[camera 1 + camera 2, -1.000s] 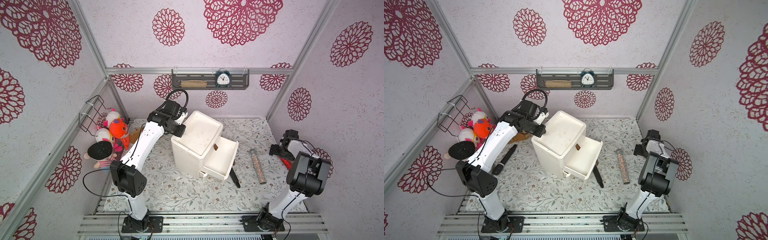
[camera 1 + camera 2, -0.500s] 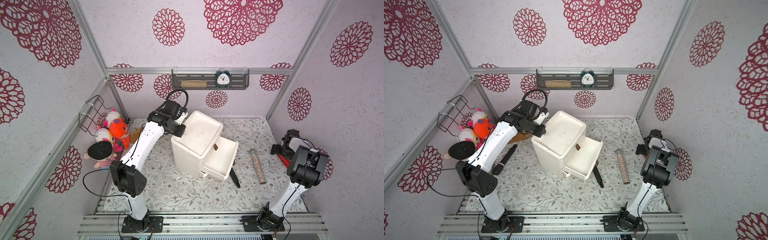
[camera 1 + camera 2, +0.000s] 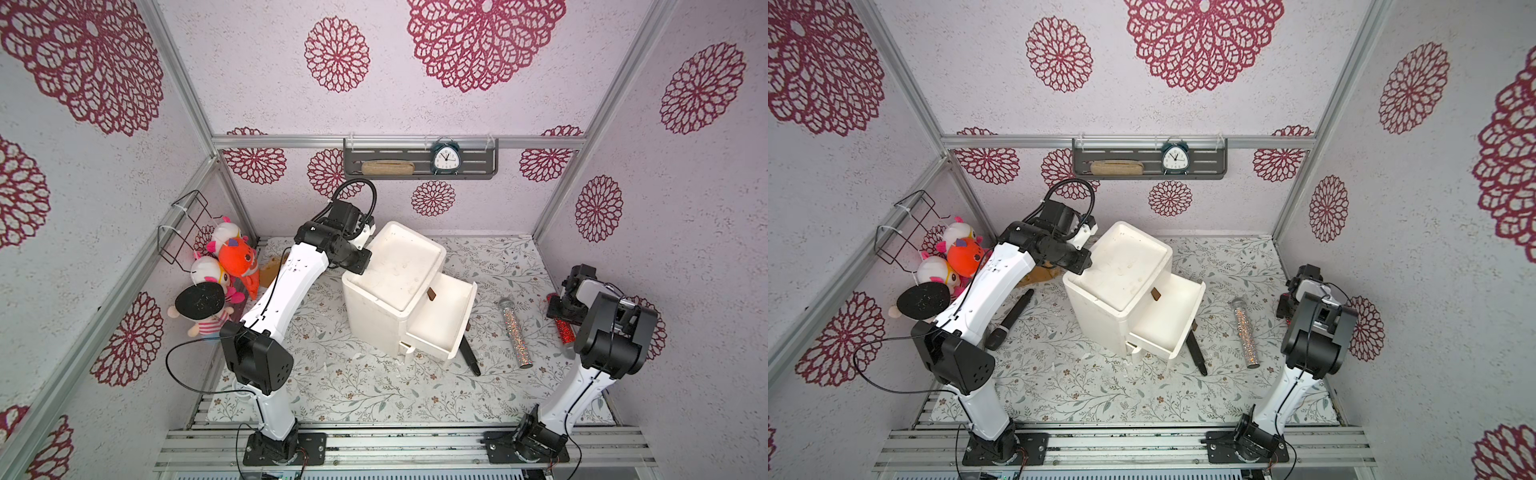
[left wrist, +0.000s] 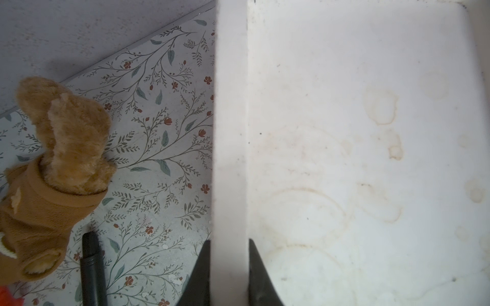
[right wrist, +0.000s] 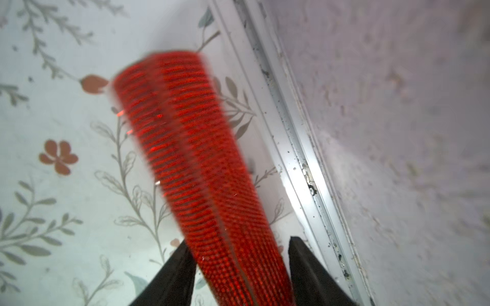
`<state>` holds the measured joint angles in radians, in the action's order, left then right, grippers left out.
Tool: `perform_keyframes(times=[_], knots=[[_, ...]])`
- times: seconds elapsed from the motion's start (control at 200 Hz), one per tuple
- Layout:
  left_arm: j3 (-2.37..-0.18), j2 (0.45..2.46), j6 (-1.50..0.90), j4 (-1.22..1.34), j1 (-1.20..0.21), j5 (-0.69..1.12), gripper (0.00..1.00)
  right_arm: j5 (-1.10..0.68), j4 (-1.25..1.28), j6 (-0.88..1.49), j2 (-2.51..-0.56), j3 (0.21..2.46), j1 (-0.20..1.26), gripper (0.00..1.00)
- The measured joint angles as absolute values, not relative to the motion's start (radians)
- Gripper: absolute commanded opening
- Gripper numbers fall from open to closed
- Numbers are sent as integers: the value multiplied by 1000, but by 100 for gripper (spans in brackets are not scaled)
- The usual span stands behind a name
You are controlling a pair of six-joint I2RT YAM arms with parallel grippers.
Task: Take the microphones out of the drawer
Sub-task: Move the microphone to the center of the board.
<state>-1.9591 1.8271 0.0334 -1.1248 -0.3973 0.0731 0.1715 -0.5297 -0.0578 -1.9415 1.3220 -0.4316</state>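
A floral mat (image 3: 353,386) floors a booth of pale walls printed with red blooms. Compared with a second ago, the elbow block of the right arm (image 3: 615,332) sits higher in the frame, while the left arm (image 3: 286,291), the cabinet and the loose things, save the red microphone, which has turned, lie as they did. The right gripper (image 5: 237,243), at the right edge of both top views, straddles the red microphone (image 5: 201,172), which is down by the foot of the wall, outside the drawer. One finger touches it and the other stands just beside it; whether it is pinched I cannot tell. The left gripper (image 4: 229,241) is clamped on the rim of the white cabinet (image 3: 399,266) at centre frame. Its drawer (image 3: 436,320) stands pulled out toward the lower right, its white floor showing from wall to wall. Beside the drawer lies a black microphone (image 3: 469,357), and farther right a silver glitter microphone (image 3: 514,330). The left arm arches from the lower left up to the cabinet; the right arm rises from the lower right and folds down.
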Motion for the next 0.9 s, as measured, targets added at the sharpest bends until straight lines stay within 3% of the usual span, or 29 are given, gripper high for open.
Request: perform_keyframes(times=[0.22, 0.34, 0.465, 0.715, 0.901], knots=[[-1959, 1827, 33, -1125, -397, 73, 0, 149, -554, -49, -1913, 1273, -405, 48], [-1959, 1827, 33, -1125, -397, 76, 0, 127, -563, -43, -1865, 1224, -377, 35], [-1959, 1827, 33, -1125, -397, 80, 0, 100, -565, -41, -1830, 1193, -353, 32], [-1959, 1827, 33, -1125, -397, 83, 0, 53, -550, -42, -1816, 1171, -310, 32], [-1959, 1827, 33, -1125, -397, 84, 0, 20, -535, -42, -1787, 1138, -286, 44]])
